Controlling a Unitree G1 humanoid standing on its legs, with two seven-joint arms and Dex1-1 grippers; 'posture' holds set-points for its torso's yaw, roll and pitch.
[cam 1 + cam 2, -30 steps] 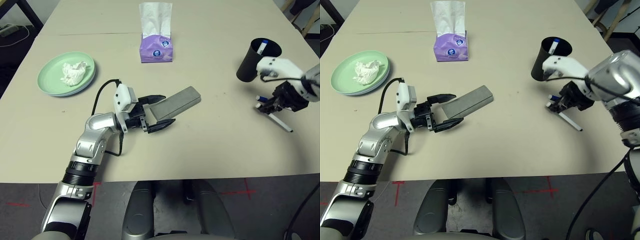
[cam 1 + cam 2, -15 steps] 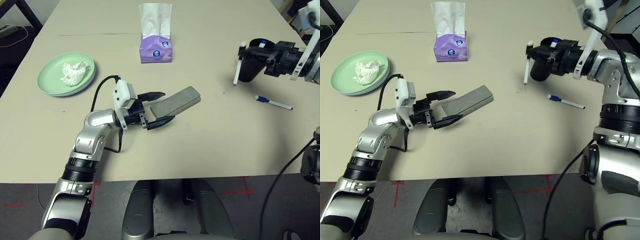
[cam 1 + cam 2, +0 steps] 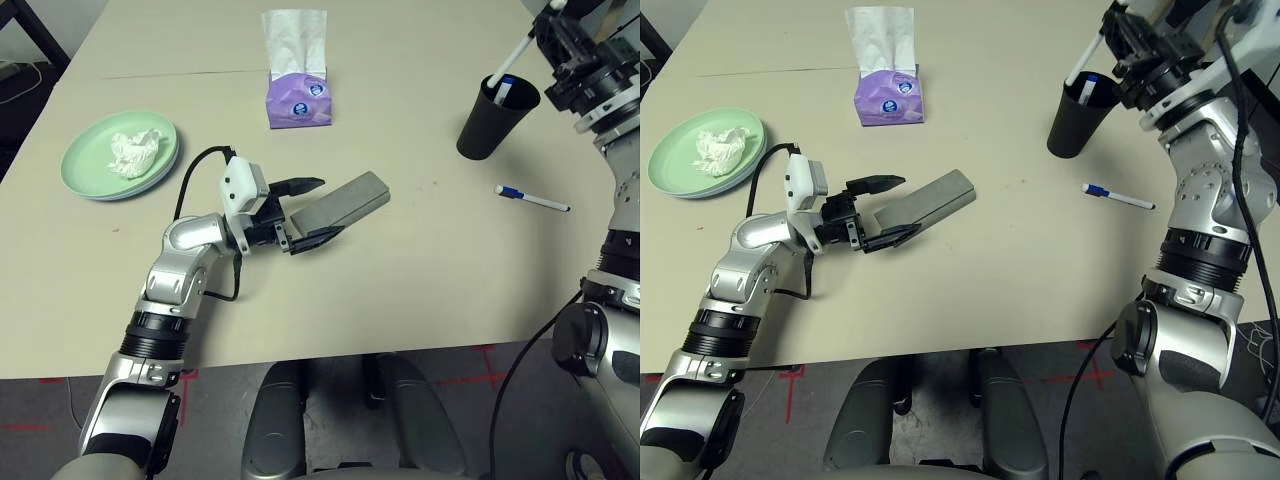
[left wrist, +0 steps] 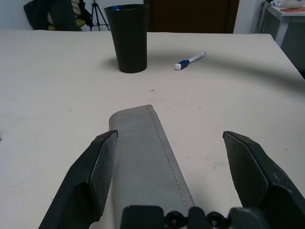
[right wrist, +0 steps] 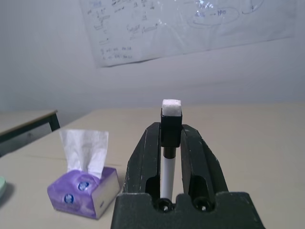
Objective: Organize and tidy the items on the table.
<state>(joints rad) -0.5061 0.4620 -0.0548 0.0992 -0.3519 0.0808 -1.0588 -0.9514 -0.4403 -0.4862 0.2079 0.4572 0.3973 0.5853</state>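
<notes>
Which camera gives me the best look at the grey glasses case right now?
The left wrist view: the grey glasses case lies lengthwise between the open left end effector fingers, one side touching a finger. Both eye views show it whole but smaller, lying on the table.

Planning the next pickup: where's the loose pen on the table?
The pen lies flat on the table's right side, just in front of the black cup, apart from it, well right of the glasses case.

A scribbled whiteboard (image 5: 190, 28) hangs on the pale wall (image 5: 43, 71); red tape marks the dark floor (image 3: 40, 408).
</notes>
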